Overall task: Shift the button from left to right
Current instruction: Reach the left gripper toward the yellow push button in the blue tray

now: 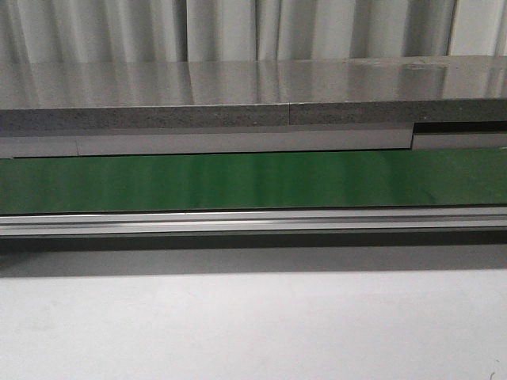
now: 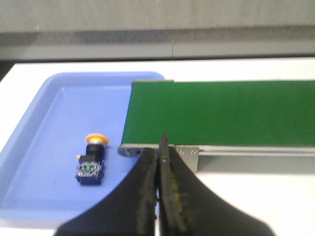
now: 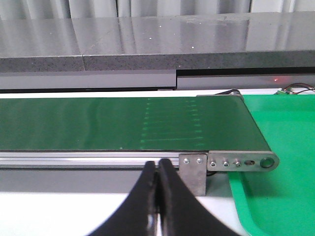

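The button (image 2: pixel 90 161) lies on its side in a blue tray (image 2: pixel 39 132), its yellow-orange cap pointing away from the camera and its black body nearer. My left gripper (image 2: pixel 160 147) is shut and empty, hovering beside the tray, in front of the belt's end, apart from the button. In the right wrist view my right gripper (image 3: pixel 158 167) is shut with nothing in it, in front of the belt's rail. Neither gripper nor the button shows in the front view.
A green conveyor belt (image 1: pixel 253 180) runs across the table, with an aluminium rail (image 1: pixel 253 222) along its near side. Its ends show as the belt (image 2: pixel 221 113) by the blue tray and the belt (image 3: pixel 123 123) next to a green tray (image 3: pixel 280 147). A grey shelf (image 1: pixel 238 95) stands behind.
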`<state>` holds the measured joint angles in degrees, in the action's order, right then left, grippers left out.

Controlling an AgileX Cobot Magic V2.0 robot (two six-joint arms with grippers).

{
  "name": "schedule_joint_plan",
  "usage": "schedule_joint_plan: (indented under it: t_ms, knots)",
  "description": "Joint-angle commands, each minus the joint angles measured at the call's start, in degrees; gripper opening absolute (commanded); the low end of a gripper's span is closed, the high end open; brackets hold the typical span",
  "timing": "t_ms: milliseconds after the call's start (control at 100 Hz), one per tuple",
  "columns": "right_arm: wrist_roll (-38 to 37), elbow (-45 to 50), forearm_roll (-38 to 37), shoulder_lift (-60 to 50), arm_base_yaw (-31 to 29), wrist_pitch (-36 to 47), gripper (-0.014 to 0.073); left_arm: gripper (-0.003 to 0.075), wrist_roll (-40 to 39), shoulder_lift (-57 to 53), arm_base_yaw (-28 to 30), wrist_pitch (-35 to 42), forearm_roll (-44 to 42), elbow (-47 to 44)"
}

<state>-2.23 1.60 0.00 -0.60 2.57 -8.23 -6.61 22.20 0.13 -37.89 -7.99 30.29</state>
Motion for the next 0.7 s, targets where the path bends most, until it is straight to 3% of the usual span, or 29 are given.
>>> schedule_joint_plan:
  t_ms: [0,140,550,620,690]
  knots:
    - [0.26,-0.85,-0.51,-1.21,-0.01,4.67,-0.0068,-0.002,-0.43,5.89,-0.33,-3.6,-0.49,5.96]
    - [0.26,-0.85,-0.51,-1.21,-0.01,4.67,-0.0068,-0.002,-0.43,11.28,-0.33,-3.88,3.04,7.94]
    - [0.26,-0.85,-0.51,-1.21,-0.01,4.67,-0.0068,-0.0013,-0.43,17.86,-0.33,-4.59,3.15,7.94]
    - [0.26,-0.85,-0.51,-1.21,-0.01,4.67,-0.0068,0.0044,-0.43,17.86,-0.33,-5.63,3.15,7.94]
    - [0.26,-0.85,-0.51,-1.21,-0.01,4.67,-0.0068,0.0166,-0.43,17.86,-0.33,-6.17,3.15,7.94]
